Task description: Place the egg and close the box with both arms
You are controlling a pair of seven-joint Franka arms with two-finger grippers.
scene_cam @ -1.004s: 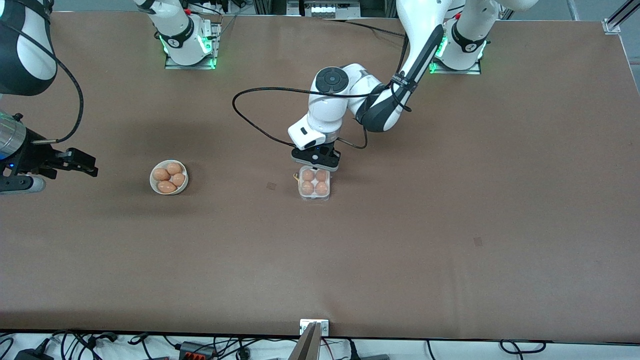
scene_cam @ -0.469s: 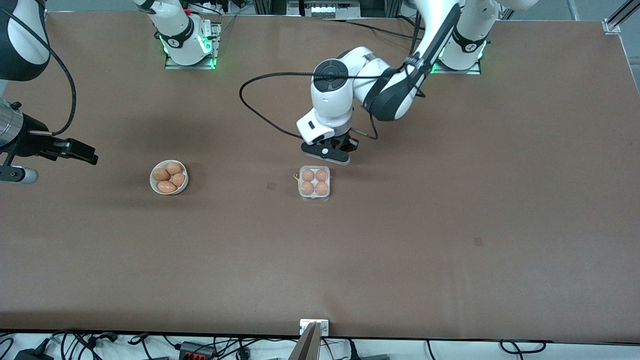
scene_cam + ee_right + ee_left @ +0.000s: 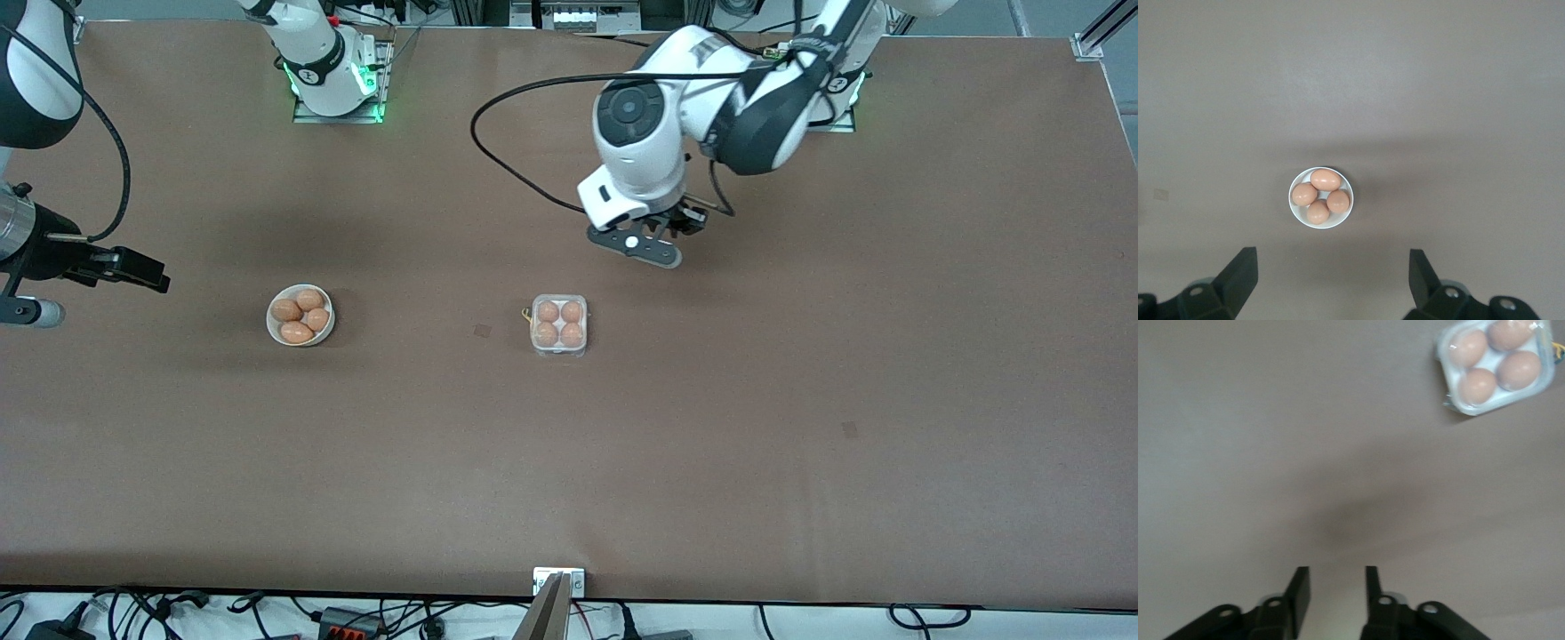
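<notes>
Nearest me, the box sits mid-table with all four cells filled, an egg in each, and the clear lid looks folded down over them, though I can't confirm it has latched. My read: placing and closing are done, and this is the clearing-away step. Next I'd just want both arms parked, with a check that the lid stays flat.

At about the same depth, toward the right arm's end, the white bowl holds four more eggs.

A little farther up, the left gripper hangs over bare table just past the box, fingers parted to a narrow gap, holding nothing, touching nothing.

The right gripper waits high above the bowl, fingers spread wide, empty.
</notes>
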